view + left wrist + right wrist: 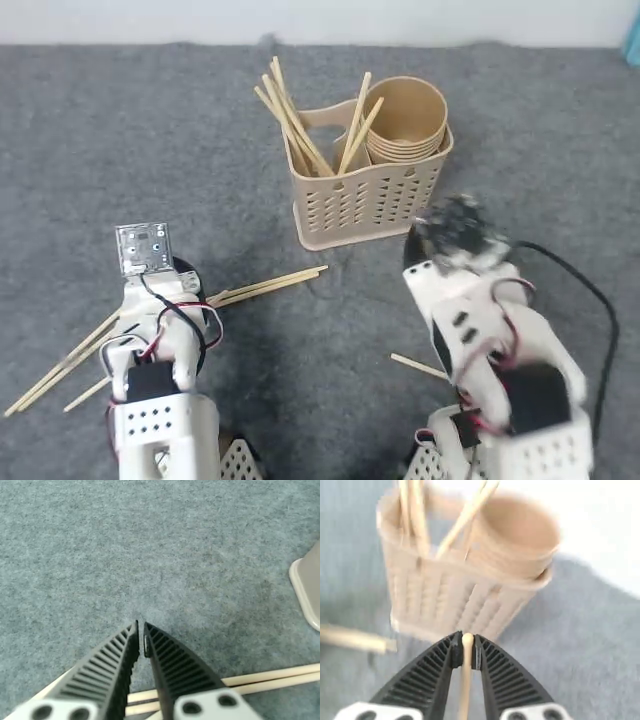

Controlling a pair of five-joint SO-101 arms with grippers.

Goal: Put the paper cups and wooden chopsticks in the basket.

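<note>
Left gripper first: its jaws are pinched together with just a sliver between the tips, clenched on nothing, above the grey carpet. Its own wrist view catches a pair of chopsticks lying flat beneath the jaws, side by side, and a pale corner of the basket off at the edge. From the high view that pair runs out from the left arm toward the basket's foot and stops short of it. Further left, the high view adds a loose bundle of sticks splayed on the carpet beside the arm.

On to the middle. The basket stands upright, with a stack of paper cups nested in its right compartment. A sheaf of standing chopsticks leans out of the left one.

Now the right side. In the high view a single stick lies on the carpet against the right arm. The right wrist view gives what the high view leaves blurred: the right gripper is clamped on a chopstick. Its rounded end sits at the jaw tips, near the basket wall, below the cups.
</note>
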